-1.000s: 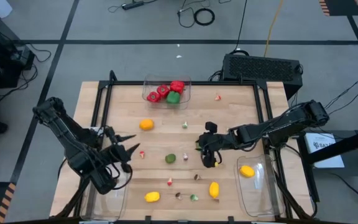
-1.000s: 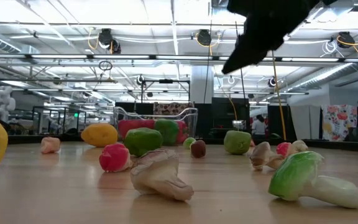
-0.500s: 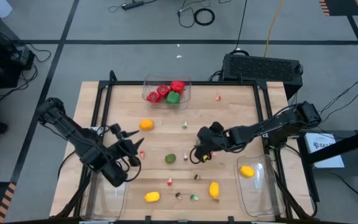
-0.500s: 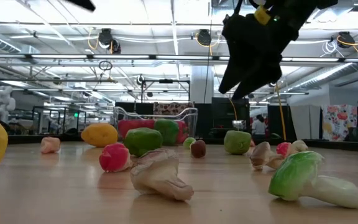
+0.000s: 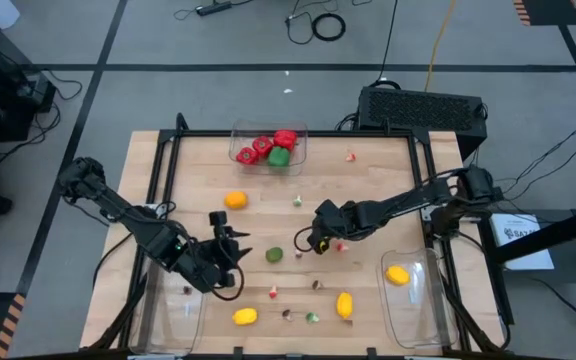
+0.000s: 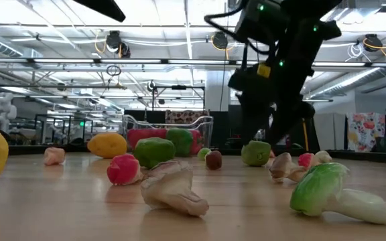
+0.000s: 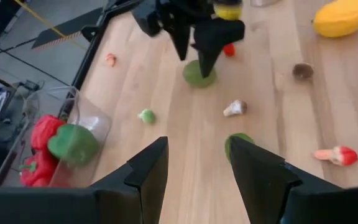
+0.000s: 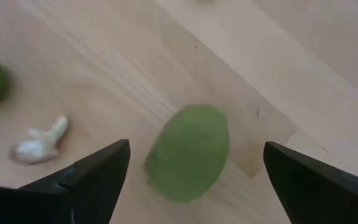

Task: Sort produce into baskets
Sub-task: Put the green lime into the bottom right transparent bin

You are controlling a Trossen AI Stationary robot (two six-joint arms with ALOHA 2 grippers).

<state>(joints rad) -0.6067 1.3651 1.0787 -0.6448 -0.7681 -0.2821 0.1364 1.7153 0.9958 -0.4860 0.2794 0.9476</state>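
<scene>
My right gripper [image 5: 314,240] is open and hangs low over a green lime [image 8: 188,152] at the table's middle. Its fingers stand on either side of the lime, apart from it; the low view shows them just above it [image 6: 256,152]. My left gripper [image 5: 236,240] is open and empty above the table, left of a second green lime [image 5: 274,255]. Three clear bins stand at the edges: the far one [image 5: 299,150] holds red and green peppers, the right one [image 5: 418,310] holds a lemon [image 5: 397,275], and the left one [image 5: 173,315] is at the near left.
An orange-yellow fruit [image 5: 235,200] lies at the far left of the middle. Two lemons [image 5: 244,316] [image 5: 344,304] lie near the front edge. Small mushroom, red and green bits are scattered between them. A black frame [image 5: 423,190] borders the table.
My right gripper has gone toward the table's left and down, and now stands low over the lime. My left gripper has gone toward the table's right, closer to the second lime. No produce has moved.
</scene>
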